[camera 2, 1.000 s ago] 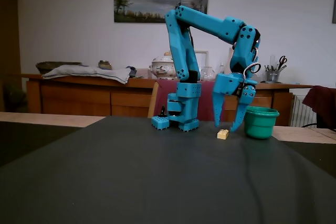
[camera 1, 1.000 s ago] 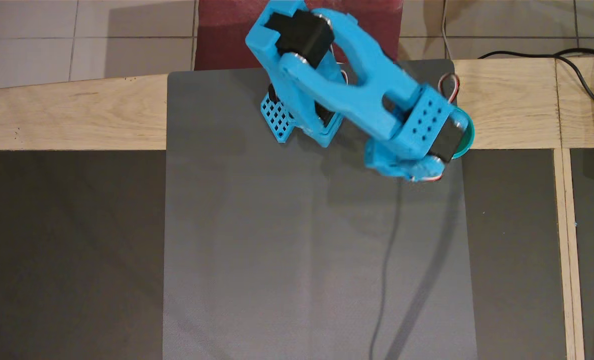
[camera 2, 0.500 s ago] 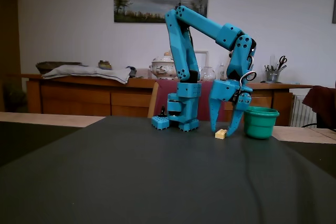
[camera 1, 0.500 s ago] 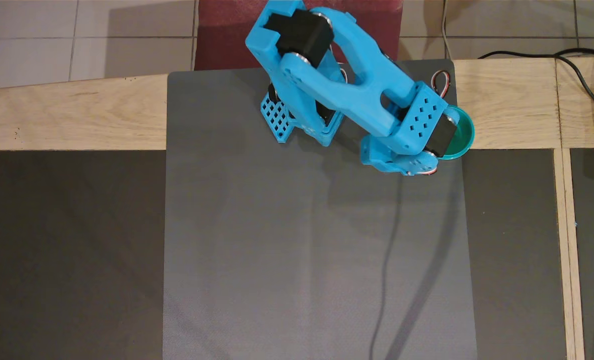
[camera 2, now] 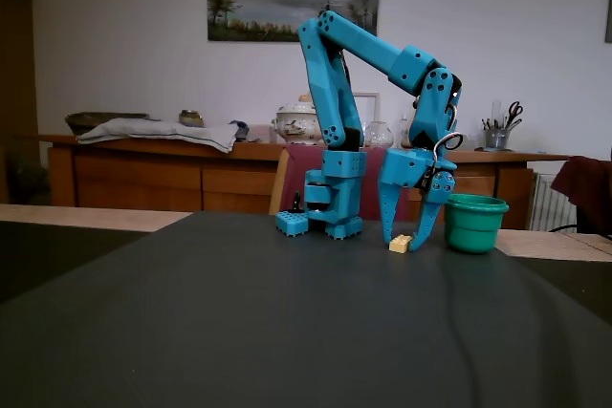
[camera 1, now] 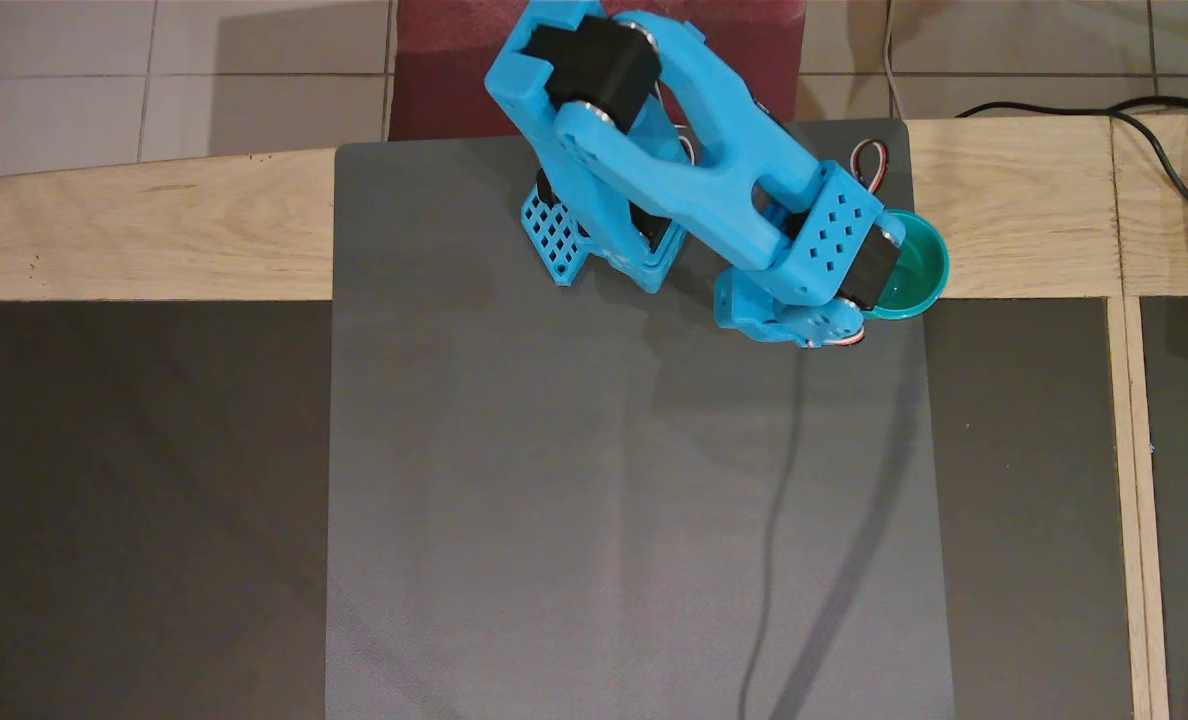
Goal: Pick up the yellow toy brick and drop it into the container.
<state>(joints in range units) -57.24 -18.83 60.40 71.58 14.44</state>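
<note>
Gripper: the blue two-finger plastic gripper (camera 2: 403, 244) is spread open, tips low at the mat, gripping nothing.
Brick: the small yellow plastic toy brick (camera 2: 400, 244) lies between the fingers, not lifted.
Container: the round teal-green plastic cup (camera 2: 474, 222) stands just beside the gripper, to the right in the fixed view.
Progress: I judge the grasp, the lift and the drop are all left.

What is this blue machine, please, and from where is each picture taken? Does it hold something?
It is a small blue robot arm standing on a grey mat on a table. One picture looks straight down from above; the other looks from the side, across the table. At the arm's end is a two-finger gripper, a kind of claw. In the side picture it is open, pointing down, with a small yellow toy brick on the mat between its fingers. The brick is not gripped yet. Beside it stands a teal-green container. From above, the arm hides the brick.
</note>
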